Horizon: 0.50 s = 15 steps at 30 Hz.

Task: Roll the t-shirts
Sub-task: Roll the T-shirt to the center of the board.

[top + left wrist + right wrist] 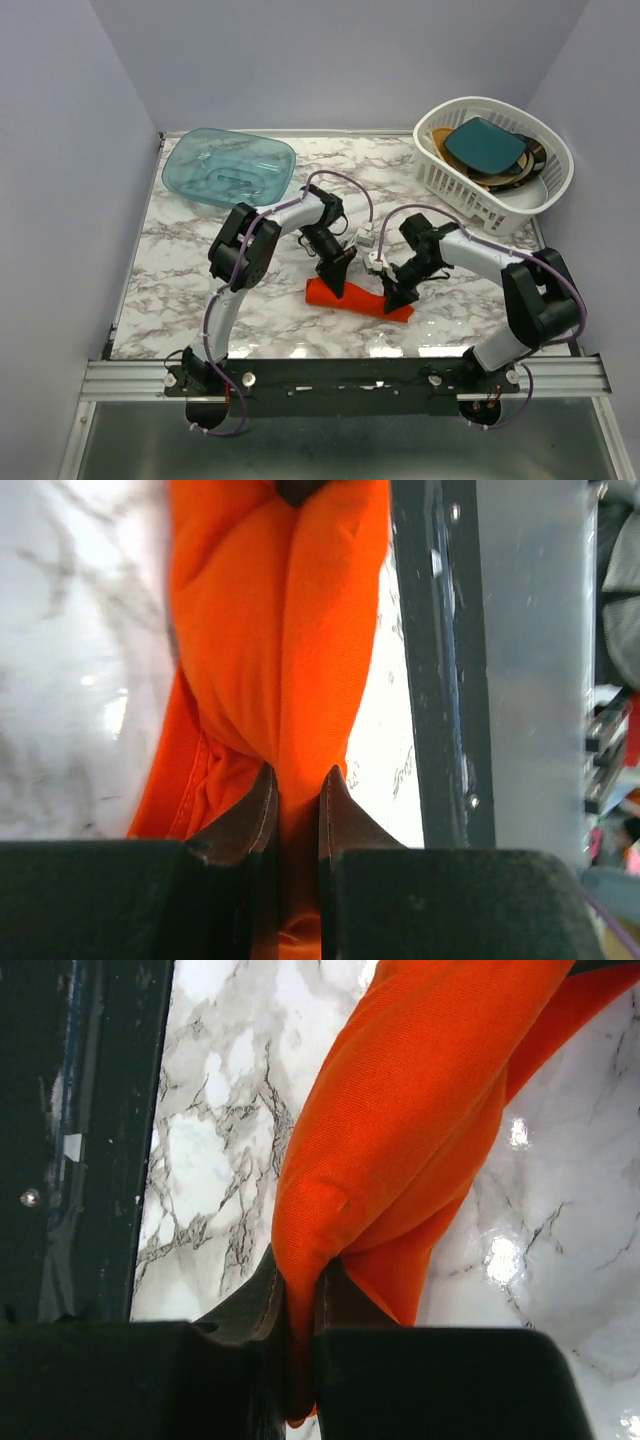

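Fabric filled the middle of both wrist views. The orange-red t-shirt (358,298) lay on the marble bench (180,260) as a short, thick roll. It sat near the front edge, about midway between the two arm bases. The roll ran left to right, its left end a little farther back than its right end.

The left tool (335,285) came down on the left part of the roll. In its own wrist view the two fingers (345,805) stood close together with a ridge of orange cloth pinched between them, the rest of the roll stretching away beyond the tips. The right tool (400,298) met the right end. Its wrist view showed its fingers (258,1295) pressed on a bunched fold at the end of the roll, with cloth hanging below the tips.

A dark rail (350,380) ran along the bench's front edge, close to the roll.

At the back left a translucent teal tub (228,167) rested on the bench, well apart from the shirt. At the back right stood a white slotted basket (440,175) holding stacked dishes (485,145).
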Motion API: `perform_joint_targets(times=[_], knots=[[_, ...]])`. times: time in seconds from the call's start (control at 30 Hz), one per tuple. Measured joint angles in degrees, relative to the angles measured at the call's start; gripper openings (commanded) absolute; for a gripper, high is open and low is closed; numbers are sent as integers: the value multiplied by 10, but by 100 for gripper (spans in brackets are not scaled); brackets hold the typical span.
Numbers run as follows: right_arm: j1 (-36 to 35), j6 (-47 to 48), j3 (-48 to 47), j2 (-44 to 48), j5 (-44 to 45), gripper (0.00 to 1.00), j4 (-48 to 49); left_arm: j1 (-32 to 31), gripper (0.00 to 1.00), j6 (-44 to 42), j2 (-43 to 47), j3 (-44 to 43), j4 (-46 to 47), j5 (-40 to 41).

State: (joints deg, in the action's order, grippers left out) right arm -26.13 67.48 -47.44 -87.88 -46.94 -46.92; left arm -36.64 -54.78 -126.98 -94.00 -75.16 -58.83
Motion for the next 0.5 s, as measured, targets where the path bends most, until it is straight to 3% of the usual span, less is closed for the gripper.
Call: perform_joint_targets(times=[0.43,0.5], knots=[[113,104,-186,-245,-116,6,-203,74,26,121,-96,-134,-18,-78],[122,108,-200,-262,-126,6,-211,82,42,137,-100,-146,-16,-84]])
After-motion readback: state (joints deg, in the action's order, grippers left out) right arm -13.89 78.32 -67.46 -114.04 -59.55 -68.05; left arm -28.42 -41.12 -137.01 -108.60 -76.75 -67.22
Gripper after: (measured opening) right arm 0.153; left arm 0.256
